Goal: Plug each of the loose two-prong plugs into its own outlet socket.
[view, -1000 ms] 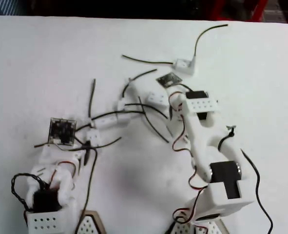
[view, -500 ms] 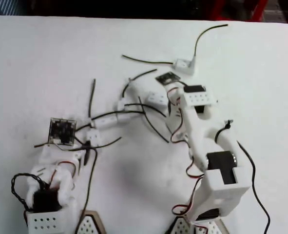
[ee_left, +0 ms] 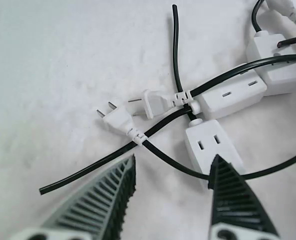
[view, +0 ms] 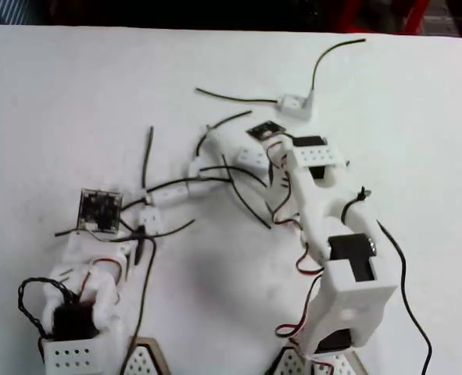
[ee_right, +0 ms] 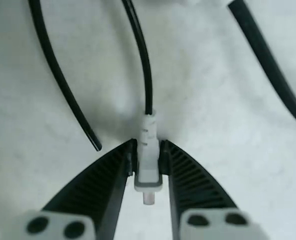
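white table [view: 51, 86], black cords [ee_left: 175, 50] strewn; dark backdrop [view: 176, 12] beyond

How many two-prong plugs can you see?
3: first plug and second plug lie before the left gripper; third plug is clamped in the right gripper. More may be hidden.

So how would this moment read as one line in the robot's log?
right claw: shut on plug / left claw: open near loose plug / socket beside it: empty
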Robot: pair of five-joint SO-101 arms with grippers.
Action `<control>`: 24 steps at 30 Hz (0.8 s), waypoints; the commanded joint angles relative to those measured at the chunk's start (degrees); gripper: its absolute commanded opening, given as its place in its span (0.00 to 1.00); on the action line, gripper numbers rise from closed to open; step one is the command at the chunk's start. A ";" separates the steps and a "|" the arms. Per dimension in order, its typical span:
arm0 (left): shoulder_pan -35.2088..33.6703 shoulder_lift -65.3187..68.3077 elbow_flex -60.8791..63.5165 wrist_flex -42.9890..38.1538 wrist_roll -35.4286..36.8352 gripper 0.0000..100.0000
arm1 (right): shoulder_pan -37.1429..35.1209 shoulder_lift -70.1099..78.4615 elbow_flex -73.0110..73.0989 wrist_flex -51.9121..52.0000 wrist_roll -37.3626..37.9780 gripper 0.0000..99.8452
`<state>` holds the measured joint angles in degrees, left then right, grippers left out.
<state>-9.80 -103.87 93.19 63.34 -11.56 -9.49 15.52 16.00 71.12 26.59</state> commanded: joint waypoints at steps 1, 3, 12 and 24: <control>-0.13 -0.22 -0.26 -1.32 -0.44 0.24 | -0.04 -0.40 -2.20 0.66 0.79 0.07; -0.13 -0.22 -0.26 -1.32 -0.44 0.24 | -0.04 -0.40 -2.29 0.66 0.79 0.07; -0.13 -0.22 -0.26 -1.32 -0.44 0.24 | -0.04 -0.40 -5.98 6.29 0.79 0.07; -0.13 -0.22 -0.26 -1.32 -0.44 0.24 | -0.22 2.68 -8.00 8.48 0.88 0.07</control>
<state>-9.80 -103.87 93.19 63.34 -11.56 -9.49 17.89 9.67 79.03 26.77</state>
